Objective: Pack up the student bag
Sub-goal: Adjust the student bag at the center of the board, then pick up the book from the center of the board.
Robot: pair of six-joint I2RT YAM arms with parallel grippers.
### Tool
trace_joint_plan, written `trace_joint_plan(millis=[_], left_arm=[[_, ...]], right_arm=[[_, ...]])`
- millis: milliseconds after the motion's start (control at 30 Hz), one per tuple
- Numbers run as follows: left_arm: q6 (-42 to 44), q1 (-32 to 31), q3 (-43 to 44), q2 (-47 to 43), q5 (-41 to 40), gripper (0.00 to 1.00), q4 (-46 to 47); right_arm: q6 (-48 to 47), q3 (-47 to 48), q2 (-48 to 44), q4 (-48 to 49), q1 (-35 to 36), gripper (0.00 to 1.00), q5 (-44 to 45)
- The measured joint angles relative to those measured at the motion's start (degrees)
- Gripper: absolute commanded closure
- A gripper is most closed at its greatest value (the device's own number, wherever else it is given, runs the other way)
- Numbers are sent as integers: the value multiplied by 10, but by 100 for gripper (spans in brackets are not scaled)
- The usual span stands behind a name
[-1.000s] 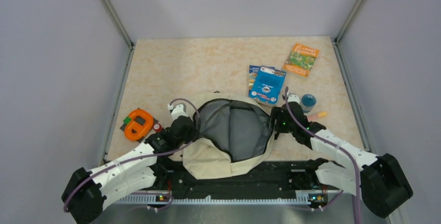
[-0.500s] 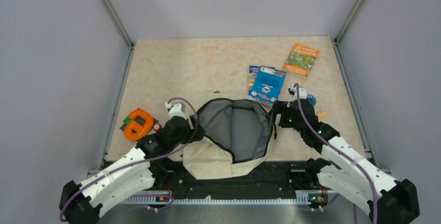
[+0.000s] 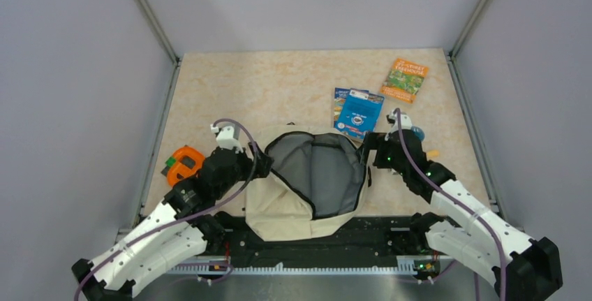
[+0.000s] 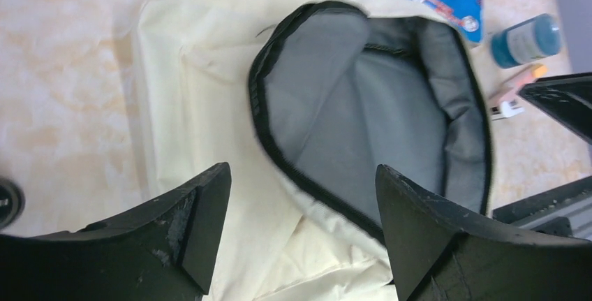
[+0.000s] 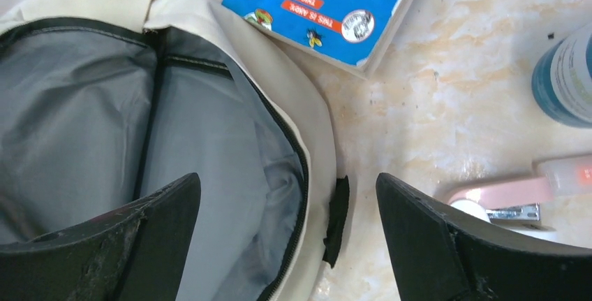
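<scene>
Near the marbled table's [image 3: 279,84] front edge, seen from above, the large cream-beige fabric student bag [image 3: 279,210] lies unzipped, its grey lining showing. The black left gripper [image 3: 260,163] is at the bag's left rim and the black right gripper [image 3: 372,156] at its right rim. A blue booklet [image 3: 358,114] lies just beyond the bag.

Left wrist view: the jaws are spread wide above the bag's mouth, holding nothing.

Right wrist view: the jaws are equally wide and empty over the bag's right edge. A blue bottle [image 5: 565,77] and what may be a pink stapler [image 5: 513,193] lie right of the bag.
</scene>
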Motion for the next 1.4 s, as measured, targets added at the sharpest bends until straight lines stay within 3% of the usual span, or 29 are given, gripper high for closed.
trace_joint_plan(millis=[200,533,833,1000,1200,1300,1400], left_arm=[[53,0,88,112,60,19,80],[67,2,152,304,141,18,181],[64,34,189,345,186,17,192],[60,78,191,345,198,16,185],[50,129,164,332,211,16,176],[46,151,138,310,213,16,162],[44,164,122,287,211,15,148]], right_arm=[[1,38,43,24,-16,1,-2],[7,90,231,140,-219,1,-148],[23,204,453,224,-288,5,-245],[34,221,527,244,-295,6,-281],[52,238,570,277,-295,14,-320],[63,241,584,299,-295,23,-336],[73,241,591,308,-295,39,-343]])
